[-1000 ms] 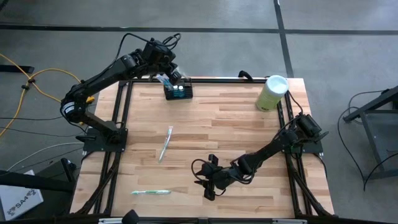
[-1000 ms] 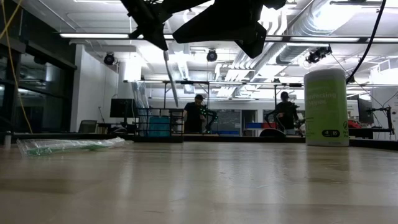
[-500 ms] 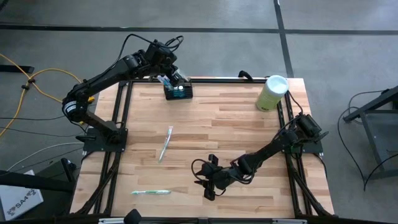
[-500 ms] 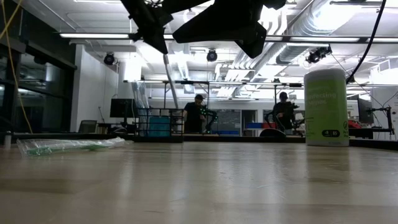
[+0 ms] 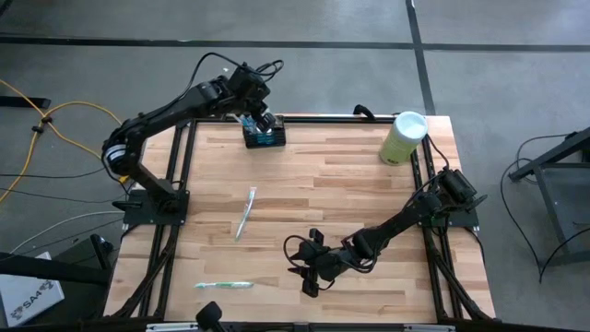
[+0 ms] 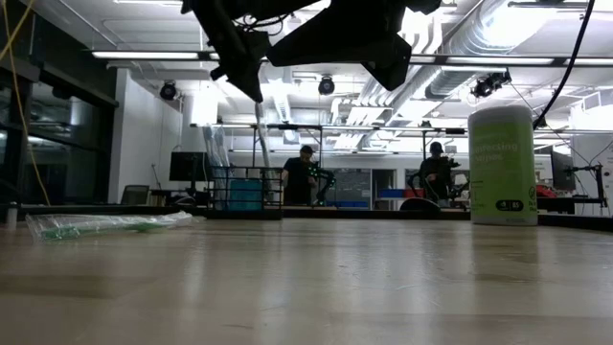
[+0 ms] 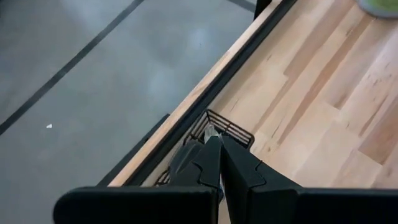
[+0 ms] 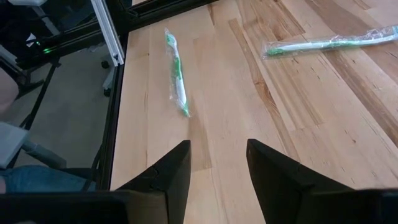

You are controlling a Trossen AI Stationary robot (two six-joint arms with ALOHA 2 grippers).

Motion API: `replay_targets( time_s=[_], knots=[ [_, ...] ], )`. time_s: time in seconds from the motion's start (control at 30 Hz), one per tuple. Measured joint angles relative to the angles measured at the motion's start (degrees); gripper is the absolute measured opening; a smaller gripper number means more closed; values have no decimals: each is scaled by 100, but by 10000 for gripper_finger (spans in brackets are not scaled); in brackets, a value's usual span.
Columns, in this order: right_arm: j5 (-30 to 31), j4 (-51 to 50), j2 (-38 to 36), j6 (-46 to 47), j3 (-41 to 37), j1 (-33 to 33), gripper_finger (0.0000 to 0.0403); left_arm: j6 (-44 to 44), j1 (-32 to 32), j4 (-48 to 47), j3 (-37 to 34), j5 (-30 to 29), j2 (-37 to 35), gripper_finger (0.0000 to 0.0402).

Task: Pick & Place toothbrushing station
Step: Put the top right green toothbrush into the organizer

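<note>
My left gripper (image 5: 257,118) hangs over the far edge of the pale wooden table (image 5: 332,203), clenched tight on a thin toothbrush whose end pokes out between the fingers (image 7: 208,167) in the wrist view. Right under it sits the small black slotted wire caddy (image 5: 265,136), the toothbrushing station, just beside the table's far rail.

I judge that caddy light and rigid, a thin open frame that would skid or tip if I nudged it, so I would lower the brush straight down into a slot. To lift the caddy itself I would pinch a top rim wire near its middle.

The wrapped toothbrushes, one mid-table (image 5: 245,212) and one green one near the front edge (image 5: 223,285), look slick in their crinkly sleeves; I would take them across the handle.

My right gripper (image 5: 312,269) rests low near the front, fingers apart, holding nothing.
</note>
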Motion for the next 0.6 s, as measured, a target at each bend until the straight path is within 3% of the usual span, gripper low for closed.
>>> replay_targets(
  time_s=[0.6],
  knots=[
    [2, 0, -2, 2, 0, 0, 148, -8, 362, -36, -2, 224, 131, 0]
  ],
)
